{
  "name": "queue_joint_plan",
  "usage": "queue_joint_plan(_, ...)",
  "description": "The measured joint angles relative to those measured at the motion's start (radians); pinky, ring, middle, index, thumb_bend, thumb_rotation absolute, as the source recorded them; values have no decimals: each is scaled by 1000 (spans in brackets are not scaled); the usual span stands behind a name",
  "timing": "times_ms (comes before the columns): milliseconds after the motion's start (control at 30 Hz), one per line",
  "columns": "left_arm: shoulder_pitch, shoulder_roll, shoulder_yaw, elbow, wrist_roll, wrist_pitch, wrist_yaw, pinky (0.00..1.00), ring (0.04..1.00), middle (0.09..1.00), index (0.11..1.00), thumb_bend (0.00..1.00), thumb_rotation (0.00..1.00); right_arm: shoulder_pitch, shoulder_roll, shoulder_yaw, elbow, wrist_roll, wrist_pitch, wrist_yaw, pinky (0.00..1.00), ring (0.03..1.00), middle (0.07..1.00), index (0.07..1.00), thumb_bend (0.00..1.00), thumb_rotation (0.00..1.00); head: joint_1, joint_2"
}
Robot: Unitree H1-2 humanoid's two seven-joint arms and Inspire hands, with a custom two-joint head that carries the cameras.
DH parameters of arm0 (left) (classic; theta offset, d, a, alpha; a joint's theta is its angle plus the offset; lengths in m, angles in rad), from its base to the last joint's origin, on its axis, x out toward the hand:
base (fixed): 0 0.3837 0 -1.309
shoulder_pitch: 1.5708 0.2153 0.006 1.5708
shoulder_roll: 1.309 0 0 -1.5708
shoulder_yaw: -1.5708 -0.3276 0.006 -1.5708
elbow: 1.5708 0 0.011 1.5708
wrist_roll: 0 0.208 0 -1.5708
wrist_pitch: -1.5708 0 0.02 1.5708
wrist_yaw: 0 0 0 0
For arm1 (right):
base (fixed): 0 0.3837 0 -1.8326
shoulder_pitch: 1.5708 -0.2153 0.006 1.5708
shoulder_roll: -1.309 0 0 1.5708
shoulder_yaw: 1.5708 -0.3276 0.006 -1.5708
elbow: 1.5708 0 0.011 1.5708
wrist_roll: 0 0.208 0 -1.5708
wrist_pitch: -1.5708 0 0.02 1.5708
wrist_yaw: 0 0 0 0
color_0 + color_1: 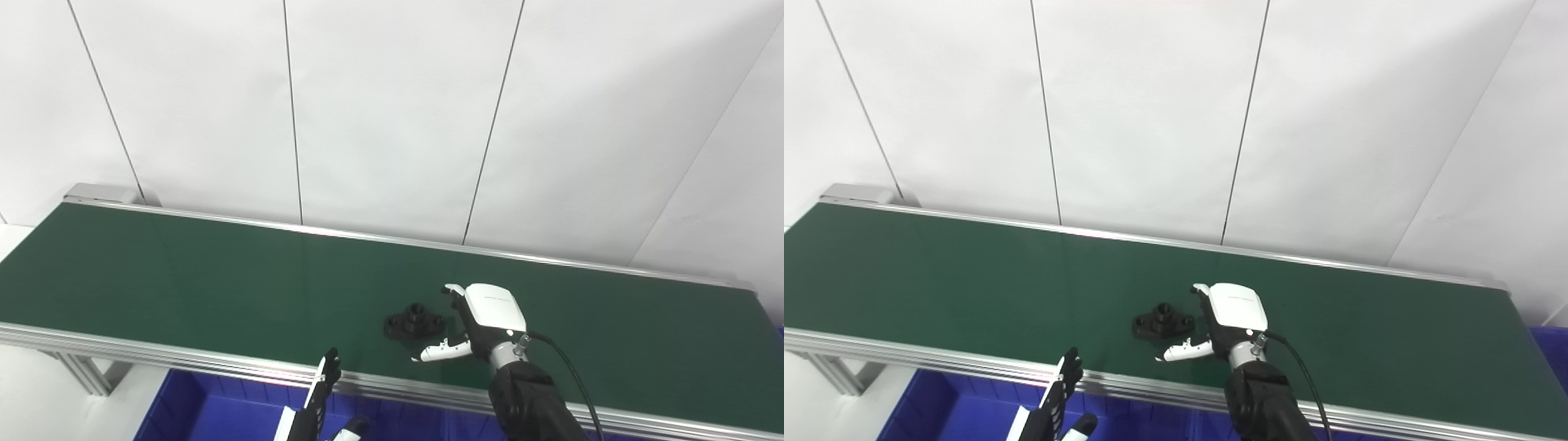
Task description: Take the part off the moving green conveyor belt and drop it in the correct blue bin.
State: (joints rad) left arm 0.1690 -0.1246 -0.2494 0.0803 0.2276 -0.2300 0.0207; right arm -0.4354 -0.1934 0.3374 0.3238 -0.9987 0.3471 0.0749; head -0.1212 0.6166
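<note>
The left hand [318, 404] hangs open over the blue bin [202, 416], below the belt's near edge. The black part [414, 323] lies near that edge of the green belt [184, 282]; just beside it, the right hand [484, 321] is spread open.

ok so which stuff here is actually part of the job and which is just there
Job:
black part on the green conveyor belt
right hand, open beside the part
blue bin below the belt

Just there:
left hand, open, waiting
white wall panels
</note>
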Motion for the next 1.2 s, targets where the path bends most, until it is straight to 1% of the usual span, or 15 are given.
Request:
queue_joint_plan(267, 1, 2, -7, -6, 1, 8, 0, 978, 959, 981, 991, 666, 809, -10, -29, 4, 21, 34, 3, -1, 443, 596, 750, 837, 951, 578, 6, 5)
queue_joint_plan(333, 3, 4, -9, -10, 0, 9, 0, 979, 958, 980, 991, 666, 809, -10, -36, 9, 24, 40, 2, -8, 434, 593, 744, 831, 915, 564, 6, 5)
queue_joint_plan(433, 4, 5, -13, -14, 1, 11, 0, 981, 957, 979, 993, 658, 807, -11, -42, 14, 38, 48, 1, -33, 383, 538, 716, 807, 793, 510, 14, 5)
queue_joint_plan(467, 6, 6, -14, -18, 1, 12, 0, 982, 956, 978, 992, 657, 806, -12, -44, 17, 51, 50, -2, -49, 380, 534, 714, 806, 785, 506, 14, 5)
queue_joint_plan(500, 8, 7, -15, -23, 1, 12, 0, 980, 954, 976, 991, 654, 805, -14, -47, 19, 58, 53, -4, -62, 370, 519, 702, 798, 752, 489, 15, 6)
queue_joint_plan(600, 12, 8, -16, -29, 1, 13, 0, 978, 949, 972, 986, 666, 808, -14, -57, 27, 68, 72, -11, -88, 321, 443, 643, 775, 686, 456, 17, 9)
queue_joint_plan(667, 14, 8, -16, -30, 1, 15, 0, 976, 947, 969, 983, 669, 806, -14, -63, 35, 74, 82, -24, -96, 324, 454, 636, 765, 661, 463, 17, 11)
queue_joint_plan(700, 14, 9, -16, -30, 0, 16, 0, 974, 944, 968, 982, 667, 807, -14, -64, 40, 77, 86, -29, -107, 302, 426, 607, 749, 644, 450, 17, 12)
queue_joint_plan(767, 14, 9, -16, -30, 0, 16, 0, 973, 943, 968, 982, 666, 808, -13, -66, 46, 85, 101, -60, -128, 297, 417, 601, 743, 628, 450, 17, 12)
queue_joint_plan(900, 14, 10, -19, -30, 1, 17, 0, 965, 942, 966, 984, 670, 815, -12, -63, 63, 94, 134, -120, -153, 275, 372, 550, 728, 604, 437, 17, 15)
queue_joint_plan(933, 14, 10, -20, -30, 1, 18, 0, 962, 939, 964, 984, 669, 816, -12, -62, 67, 95, 144, -133, -154, 284, 383, 555, 726, 601, 429, 17, 15)
queue_joint_plan(1000, 14, 11, -21, -30, 3, 17, 0, 957, 935, 960, 983, 673, 818, -12, -63, 80, 95, 160, -166, -153, 340, 450, 595, 728, 583, 428, 17, 15)
queue_joint_plan(1067, 13, 11, -22, -30, 6, 17, 0, 957, 934, 958, 984, 674, 819, -12, -64, 89, 95, 167, -180, -149, 339, 446, 596, 724, 578, 422, 17, 15)
queue_joint_plan(1133, 13, 12, -23, -30, 14, 17, 1, 959, 933, 955, 984, 670, 816, -11, -72, 91, 96, 194, -212, -143, 338, 444, 602, 716, 594, 397, 18, 20)
queue_joint_plan(1200, 13, 12, -23, -30, 18, 17, 1, 965, 933, 952, 983, 665, 810, -11, -87, 96, 98, 216, -246, -134, 327, 429, 595, 718, 608, 400, 18, 20)
